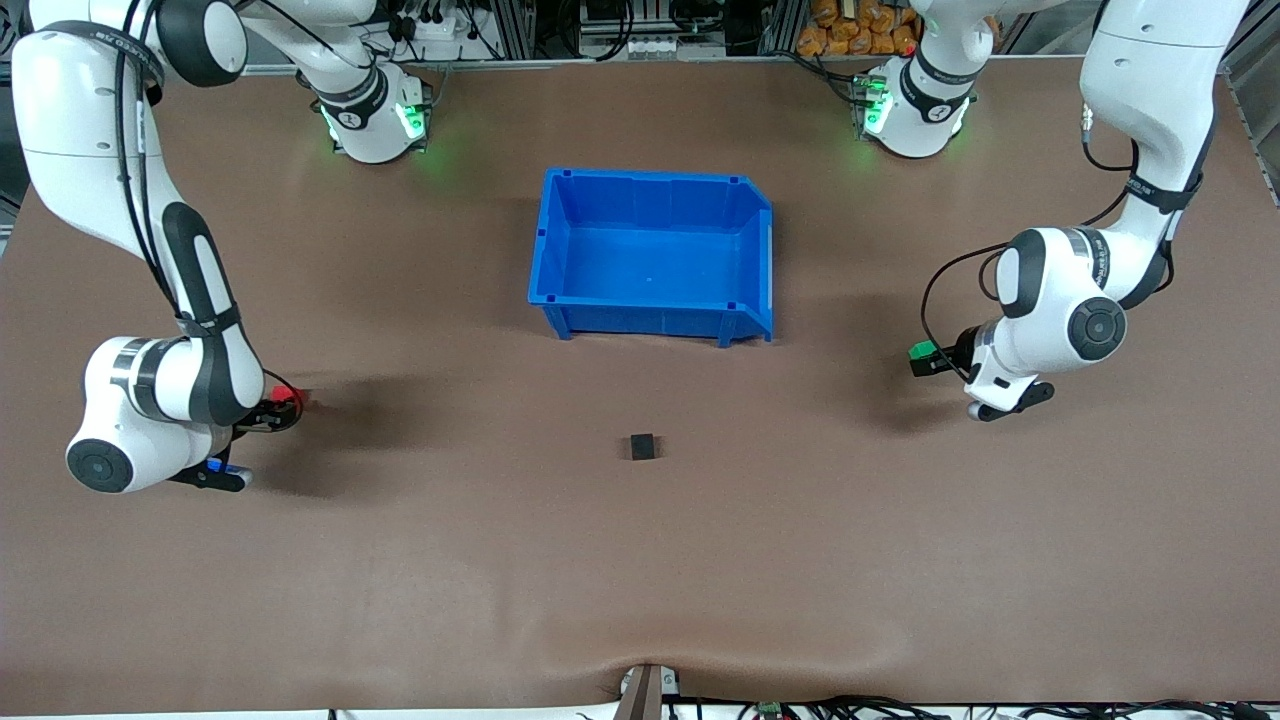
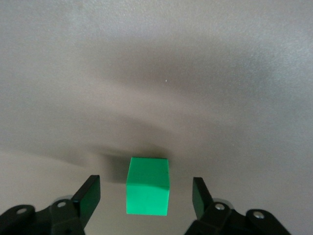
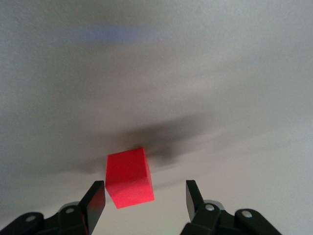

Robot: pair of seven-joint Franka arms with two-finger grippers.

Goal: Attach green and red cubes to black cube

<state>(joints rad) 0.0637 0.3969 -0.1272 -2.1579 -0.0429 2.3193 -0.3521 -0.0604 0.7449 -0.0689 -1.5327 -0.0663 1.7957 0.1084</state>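
The black cube (image 1: 643, 446) sits alone on the brown table, nearer the front camera than the blue bin. At the left arm's end, the green cube (image 1: 921, 351) (image 2: 148, 186) rests on the table between the fingers of my left gripper (image 1: 927, 358) (image 2: 145, 188), which is open with a gap on each side. At the right arm's end, the red cube (image 1: 294, 401) (image 3: 128, 177) lies turned at an angle inside my open right gripper (image 1: 283, 408) (image 3: 145, 191). It sits close to one finger (image 3: 95, 198) and well apart from the other.
An empty blue bin (image 1: 640, 318) stands mid-table, farther from the front camera than the black cube. Bare brown table lies between the black cube and each gripper. A small clamp (image 1: 648, 690) sits at the table's front edge.
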